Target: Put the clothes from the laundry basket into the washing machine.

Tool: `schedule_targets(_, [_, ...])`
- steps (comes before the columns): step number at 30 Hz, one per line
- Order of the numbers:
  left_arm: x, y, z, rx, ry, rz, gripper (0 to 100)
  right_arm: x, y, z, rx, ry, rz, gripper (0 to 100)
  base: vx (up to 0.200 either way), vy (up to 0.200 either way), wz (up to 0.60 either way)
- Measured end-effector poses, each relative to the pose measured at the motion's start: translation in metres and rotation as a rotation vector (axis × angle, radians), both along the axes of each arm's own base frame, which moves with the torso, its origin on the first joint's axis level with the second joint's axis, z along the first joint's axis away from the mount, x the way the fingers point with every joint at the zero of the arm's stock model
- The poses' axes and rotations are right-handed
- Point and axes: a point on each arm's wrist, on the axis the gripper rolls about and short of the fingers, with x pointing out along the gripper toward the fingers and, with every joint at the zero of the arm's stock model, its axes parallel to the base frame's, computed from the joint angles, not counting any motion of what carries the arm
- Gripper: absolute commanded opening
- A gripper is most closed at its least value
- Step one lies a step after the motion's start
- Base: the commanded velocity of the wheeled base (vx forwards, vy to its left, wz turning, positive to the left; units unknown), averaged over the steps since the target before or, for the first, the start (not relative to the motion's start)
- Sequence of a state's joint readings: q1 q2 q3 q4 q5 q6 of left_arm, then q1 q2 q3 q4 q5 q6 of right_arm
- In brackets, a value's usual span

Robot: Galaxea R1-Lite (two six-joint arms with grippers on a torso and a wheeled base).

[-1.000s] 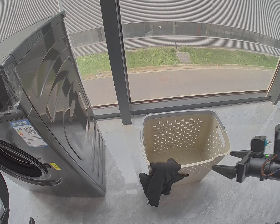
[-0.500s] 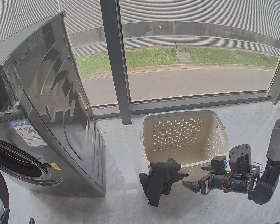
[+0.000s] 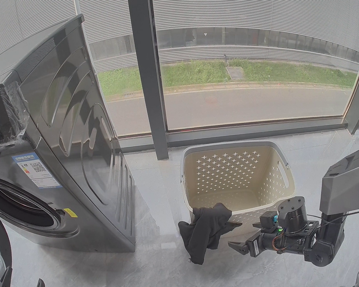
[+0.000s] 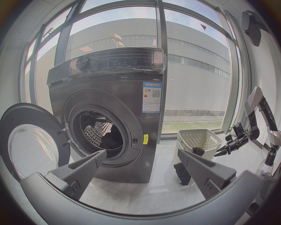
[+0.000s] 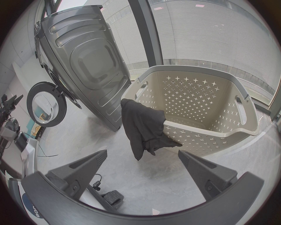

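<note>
Nearest to us, our left gripper [image 4: 141,152] hung low with its fingers spread, facing the washing machine [image 4: 117,117], whose door [image 4: 29,140] stood open. Our right gripper [image 3: 243,236] hovered low above the floor [image 3: 158,276], its fingers spread too, just beside the black garment [image 3: 206,231]. This garment lay draped over the near rim of the laundry basket [image 3: 233,146], most of it hanging outside, down toward the floor. We judged it light, soft and limp; it would sag and could catch on the rim. The thick fold at the rim seemed the best place to pinch.
</note>
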State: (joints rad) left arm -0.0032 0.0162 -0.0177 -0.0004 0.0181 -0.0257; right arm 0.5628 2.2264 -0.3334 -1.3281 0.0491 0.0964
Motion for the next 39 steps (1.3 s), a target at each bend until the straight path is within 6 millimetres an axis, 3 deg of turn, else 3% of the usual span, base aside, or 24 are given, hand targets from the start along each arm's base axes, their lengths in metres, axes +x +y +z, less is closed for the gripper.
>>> schedule_targets(7, [0.000, 0.000, 0.000, 0.000, 0.000, 0.000, 100, 0.009, 0.013, -0.011, 0.006, -0.026, 0.016, 100, 0.000, 0.000, 0.00])
schedule_targets(16, [0.000, 0.000, 0.000, -0.001, 0.000, 0.000, 100, 0.032, 0.031, -0.009, 0.040, -0.098, 0.006, 100, 0.000, 0.000, 0.00])
schedule_targets(38, [0.000, 0.000, 0.000, -0.001, 0.000, 0.000, 100, 0.069, 0.049, -0.032, 0.054, -0.150, -0.001, 100, 0.000, 0.000, 0.00])
schedule_targets(39, [0.000, 0.000, 0.000, -0.001, 0.000, -0.001, 100, 0.070, 0.050, -0.033, 0.056, -0.154, -0.001, 0, 0.000, 0.000, 0.00])
